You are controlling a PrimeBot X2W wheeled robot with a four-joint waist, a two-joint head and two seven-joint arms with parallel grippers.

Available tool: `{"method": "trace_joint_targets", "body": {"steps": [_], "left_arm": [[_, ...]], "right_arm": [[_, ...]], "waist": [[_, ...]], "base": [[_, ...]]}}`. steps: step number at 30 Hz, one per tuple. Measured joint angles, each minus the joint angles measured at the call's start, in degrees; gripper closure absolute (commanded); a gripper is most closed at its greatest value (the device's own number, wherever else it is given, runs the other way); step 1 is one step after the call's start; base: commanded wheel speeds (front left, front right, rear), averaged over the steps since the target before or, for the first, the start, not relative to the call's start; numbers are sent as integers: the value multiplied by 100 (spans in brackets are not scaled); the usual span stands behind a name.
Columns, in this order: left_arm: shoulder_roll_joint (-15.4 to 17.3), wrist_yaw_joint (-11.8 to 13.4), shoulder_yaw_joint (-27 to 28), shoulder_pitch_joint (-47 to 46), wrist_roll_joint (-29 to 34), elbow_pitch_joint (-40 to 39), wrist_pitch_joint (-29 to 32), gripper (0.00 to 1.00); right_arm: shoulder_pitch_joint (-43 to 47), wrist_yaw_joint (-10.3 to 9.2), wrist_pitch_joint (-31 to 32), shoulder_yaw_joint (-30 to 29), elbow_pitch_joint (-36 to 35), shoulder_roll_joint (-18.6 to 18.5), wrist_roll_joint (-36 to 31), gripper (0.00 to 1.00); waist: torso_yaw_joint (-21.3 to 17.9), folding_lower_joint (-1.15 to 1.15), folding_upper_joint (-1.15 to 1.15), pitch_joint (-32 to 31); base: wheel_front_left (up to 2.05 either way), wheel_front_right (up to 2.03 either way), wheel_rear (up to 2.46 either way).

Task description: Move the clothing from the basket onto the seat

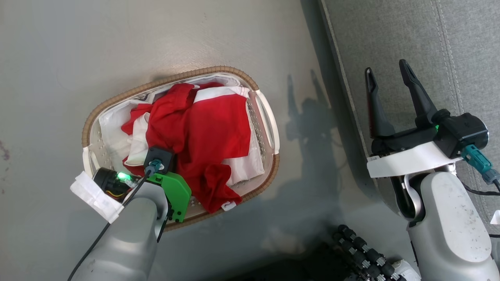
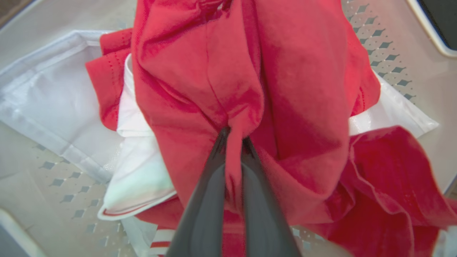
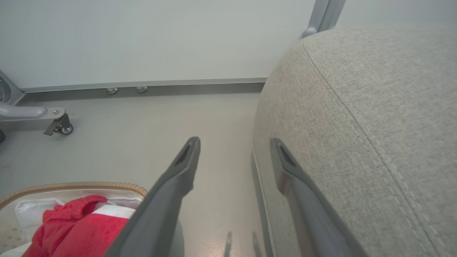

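The oval white basket (image 1: 269,121) with a brown woven rim stands on the floor, holding the red clothing (image 1: 211,136) piled over its white cloth lining (image 1: 113,128). In the left wrist view my left gripper (image 2: 234,137) is shut on a pinched fold of the red clothing (image 2: 271,71), and a white-striped hem peeks out at the bottom. My right gripper (image 1: 386,84) is open and empty, hovering over the edge of the grey seat (image 1: 449,50). In the right wrist view its fingers (image 3: 185,160) straddle the seat's (image 3: 375,107) rounded edge, with the basket (image 3: 71,187) at the lower left.
Grey floor (image 1: 117,39) surrounds the basket. A wall with a metal baseboard (image 3: 142,85) runs behind, and a castor wheel (image 3: 64,128) of a frame stands at the left. The robot's dark wheeled base (image 1: 363,253) shows at the bottom of the head view.
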Motion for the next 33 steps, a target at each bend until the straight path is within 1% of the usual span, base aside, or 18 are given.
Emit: {"method": "trace_joint_targets", "body": {"steps": [4,7,13,18,26,33], "left_arm": [[-1,-19,-65,-4,-88,54,0,100],[0,-19,-88,5,-147,-77,-2,100],[2,-12,-80,246,-246,-965,-19,100],[16,-5,-82,558,-185,-1700,-20,100],[144,-69,-101,1029,-19,-2767,-20,100],[344,-154,-221,1151,178,-3331,-20,100]], "right_arm": [[6,0,0,-1,37,0,-9,0],[35,0,0,-9,74,0,-58,0],[140,0,0,-54,146,1,-185,0],[328,0,0,-101,221,2,-365,0],[795,0,0,-160,354,3,-599,0],[1267,1,0,-159,481,3,-770,0]], "waist": [[12,0,0,-76],[41,0,0,-177],[145,0,0,-485],[263,0,0,-852],[488,0,0,-1673],[673,0,0,-2461]], "base": [[0,0,0],[0,0,0],[0,0,0],[0,0,0],[0,0,0],[0,0,0]]}}
